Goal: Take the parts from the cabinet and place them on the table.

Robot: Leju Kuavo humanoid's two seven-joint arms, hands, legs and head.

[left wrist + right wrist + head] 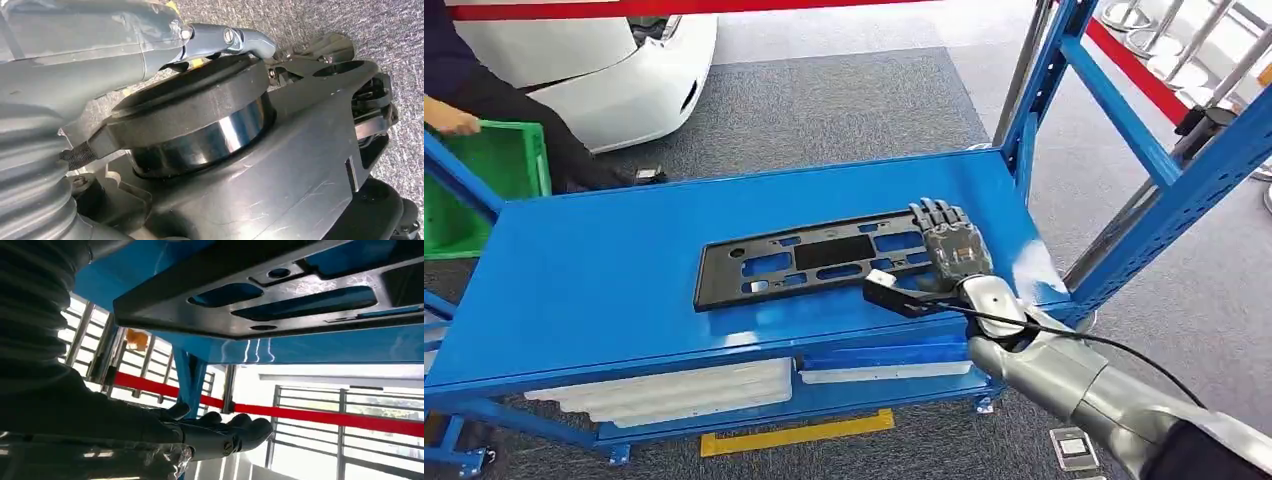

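Fingers (939, 222) of right hand (954, 250) extended flat over black part (809, 260) end, gripping nothing; blue shelf (604, 270) beneath.

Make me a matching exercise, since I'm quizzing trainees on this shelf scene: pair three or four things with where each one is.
Things:
1. black plastic panel
2. right hand
3. green crate
4. white foam trays

Places:
A. on the lower shelf, under the blue top
B. lying flat on the blue shelf top
C. at the panel's right end
D. held up past the shelf's left end, by a person

Pairs: 1-B, 2-C, 3-D, 4-A
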